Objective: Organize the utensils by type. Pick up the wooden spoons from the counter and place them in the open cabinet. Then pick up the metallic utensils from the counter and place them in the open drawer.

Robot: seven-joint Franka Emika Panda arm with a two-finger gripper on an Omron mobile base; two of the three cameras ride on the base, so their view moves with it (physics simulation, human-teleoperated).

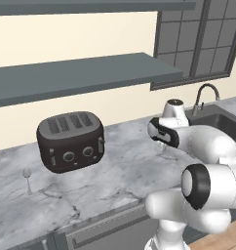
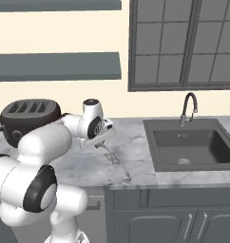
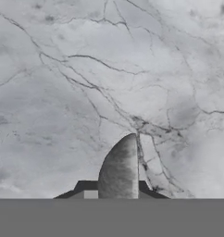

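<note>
Pincer (image 3: 112,189) is seen at the bottom centre of the hand view, closed on a metal spoon (image 3: 118,167). The grey oval bowl of the spoon is clamped between the two dark fingertips (image 3: 85,186) and stands up from them toward the middle of the frame. Behind the bowl, veined white-grey marble of the table (image 3: 63,92) is recorded across the whole field. Whether the spoon touches the slab cannot be told. In the right base view the pincer (image 2: 106,132) is found left of centre, at the end of the white arm and over the table (image 2: 131,166). It is placed between the toaster (image 2: 26,116) at the left edge and the sink (image 2: 193,147) at the right. A thin pale strip is noted at the fingers there; its detail is too small to read. A curved faucet (image 2: 188,108) is seen behind the sink, with a dark-framed window (image 2: 183,45) above it. In the left base view a second metal spoon (image 1: 27,178) is recorded at the lower left of the frame. It lies on the table (image 1: 115,171), left of the dark four-slot toaster (image 1: 70,141) and apart from it, with its round bowl toward the wall. Two grey shelves (image 1: 81,73) are noted on the wall above the toaster.
</note>
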